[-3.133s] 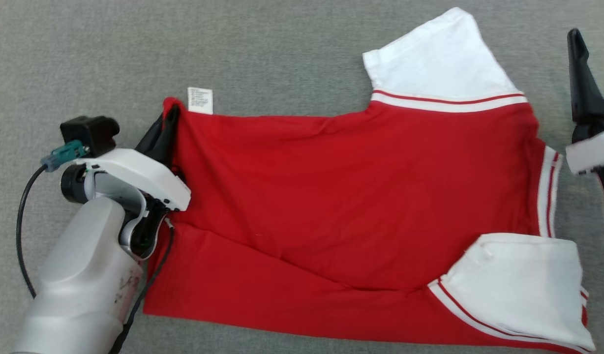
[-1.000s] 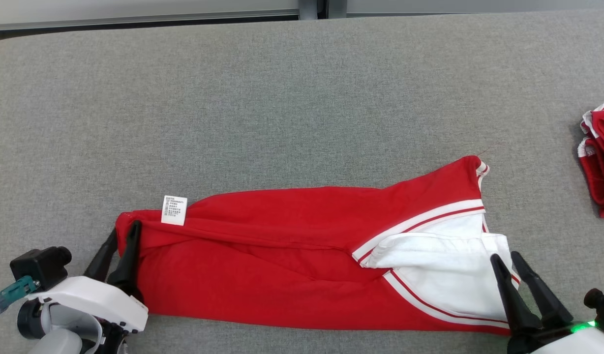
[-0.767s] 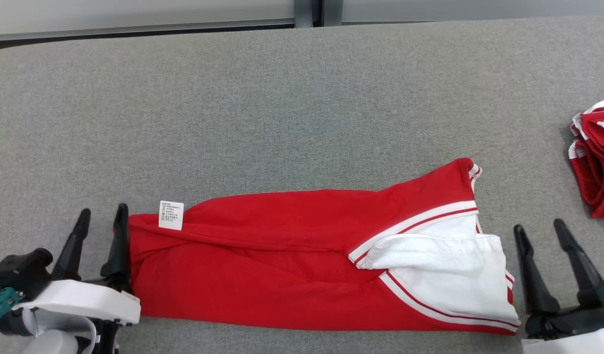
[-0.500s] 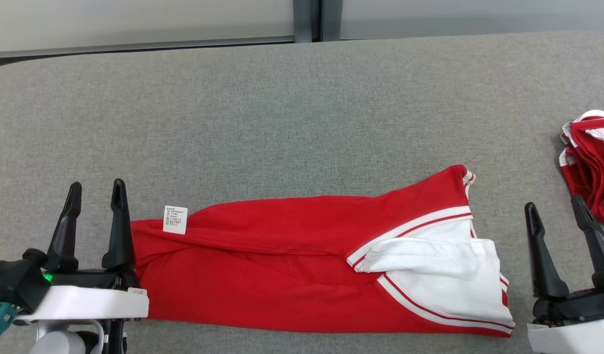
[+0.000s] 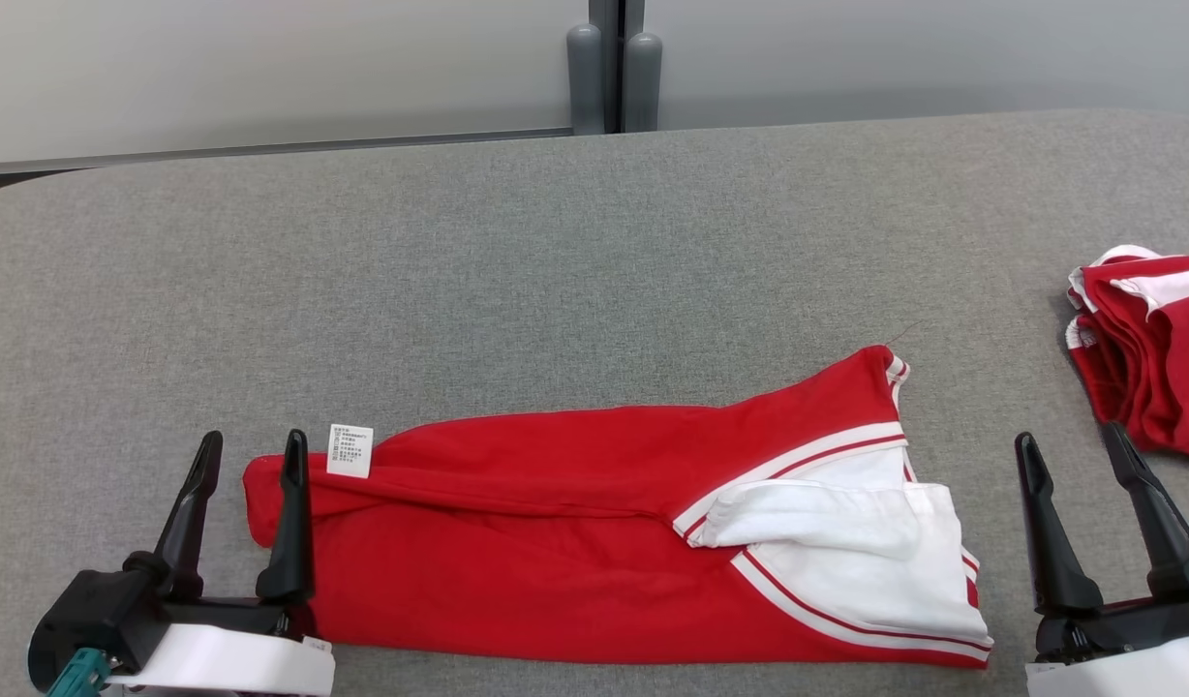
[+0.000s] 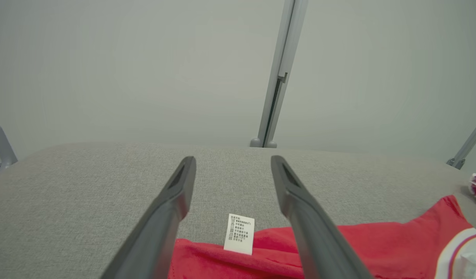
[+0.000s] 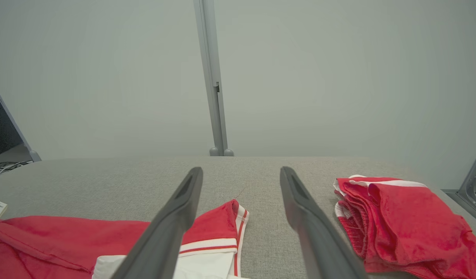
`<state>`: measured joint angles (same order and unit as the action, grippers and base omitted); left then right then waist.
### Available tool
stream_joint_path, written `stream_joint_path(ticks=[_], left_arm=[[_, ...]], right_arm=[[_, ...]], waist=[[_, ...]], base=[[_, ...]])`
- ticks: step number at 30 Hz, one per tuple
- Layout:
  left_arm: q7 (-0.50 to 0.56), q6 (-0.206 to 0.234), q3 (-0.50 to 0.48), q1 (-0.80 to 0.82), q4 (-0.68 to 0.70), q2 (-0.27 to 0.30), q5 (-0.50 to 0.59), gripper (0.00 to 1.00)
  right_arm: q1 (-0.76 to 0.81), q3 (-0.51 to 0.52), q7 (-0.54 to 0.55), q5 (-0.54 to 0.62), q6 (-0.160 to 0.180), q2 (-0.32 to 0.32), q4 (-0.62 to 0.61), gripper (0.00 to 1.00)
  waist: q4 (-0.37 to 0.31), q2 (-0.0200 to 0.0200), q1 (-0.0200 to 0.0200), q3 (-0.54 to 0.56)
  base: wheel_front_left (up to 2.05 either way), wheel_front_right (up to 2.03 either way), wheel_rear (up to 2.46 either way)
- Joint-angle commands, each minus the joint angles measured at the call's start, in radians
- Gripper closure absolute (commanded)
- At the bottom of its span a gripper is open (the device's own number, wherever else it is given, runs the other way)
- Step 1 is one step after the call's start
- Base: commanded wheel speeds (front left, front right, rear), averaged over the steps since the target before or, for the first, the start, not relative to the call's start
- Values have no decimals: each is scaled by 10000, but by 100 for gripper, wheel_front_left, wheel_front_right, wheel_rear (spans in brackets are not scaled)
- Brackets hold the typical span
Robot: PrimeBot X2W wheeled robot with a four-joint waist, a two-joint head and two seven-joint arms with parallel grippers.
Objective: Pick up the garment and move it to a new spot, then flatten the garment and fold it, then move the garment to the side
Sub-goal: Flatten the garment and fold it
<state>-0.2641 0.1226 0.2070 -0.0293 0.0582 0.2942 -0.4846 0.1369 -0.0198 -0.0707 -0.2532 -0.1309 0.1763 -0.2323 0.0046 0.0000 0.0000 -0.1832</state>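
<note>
The garment (image 5: 575,542), a red shirt with white sleeves and striped trim, lies folded into a long band near the front of the grey table (image 5: 556,271). Its white care label (image 5: 350,451) sticks up at the left end, also seen in the left wrist view as the label (image 6: 239,234). My left gripper (image 5: 252,453) stands open at that left end, its right finger over the red hem, holding nothing. At the lower right my right gripper (image 5: 1069,443) is open too, just clear of the white sleeve (image 5: 846,542). The right wrist view shows the collar end (image 7: 218,228).
A second red and white garment (image 5: 1142,339) lies bunched at the table's right edge, also in the right wrist view as the pile (image 7: 397,221). A grey post (image 5: 609,77) and a pale wall stand behind the table's far edge.
Both grippers have let go of the garment and opened wide. They have drawn back toward me, and the head camera has tilted up, so the far edge and wall now show.
</note>
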Motion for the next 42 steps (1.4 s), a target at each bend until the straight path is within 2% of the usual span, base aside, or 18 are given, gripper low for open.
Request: stream_joint_path(ticks=[1, 14, 17, 26, 33, 34, 36, 42], left_arm=[[5, -69, -25, 16, -36, -14, 63, 0], [5, -287, -87, 353, -105, -122, 234, 0], [4, -392, -21, 630, -63, -191, 292, 0], [4, -792, 26, 1299, -140, -648, 500, 0], [4, -1029, -137, 1468, -324, -887, 669, 0], [4, -1041, -161, 1466, -338, -919, 686, 0], [4, -1123, -236, 1452, -354, -970, 754, 0], [4, -1208, -472, 1384, -302, -1058, 916, 0]], right_arm=[[37, 20, 42, -27, 6, -5, 56, 0], [-129, 224, 91, -34, 4, -6, 241, 0], [-241, 150, 184, -127, 6, 58, 761, 0], [-1086, -479, 339, -355, 4, 175, 3462, 0], [-1235, -1060, 734, -733, 1, -28, 4340, 0], [-1223, -1150, 832, -766, -2, -50, 4382, 14], [-1183, -1246, 1034, -739, -19, -90, 4386, 100], [-1045, -849, 1147, -558, 16, 65, 3853, 100]], waist=[[1, 0, 0, -6], [162, 0, 0, -306], [337, 0, 0, -630], [852, 0, 0, -1537], [970, 0, 0, -1676], [974, 0, 0, -1687], [958, 0, 0, -1692], [810, 0, 0, -1685]], base=[[0, 0, 0], [0, 0, 0], [0, 0, 0], [0, 0, 0], [0, 0, 0], [0, 0, 0], [0, 0, 0], [0, 0, 0]])
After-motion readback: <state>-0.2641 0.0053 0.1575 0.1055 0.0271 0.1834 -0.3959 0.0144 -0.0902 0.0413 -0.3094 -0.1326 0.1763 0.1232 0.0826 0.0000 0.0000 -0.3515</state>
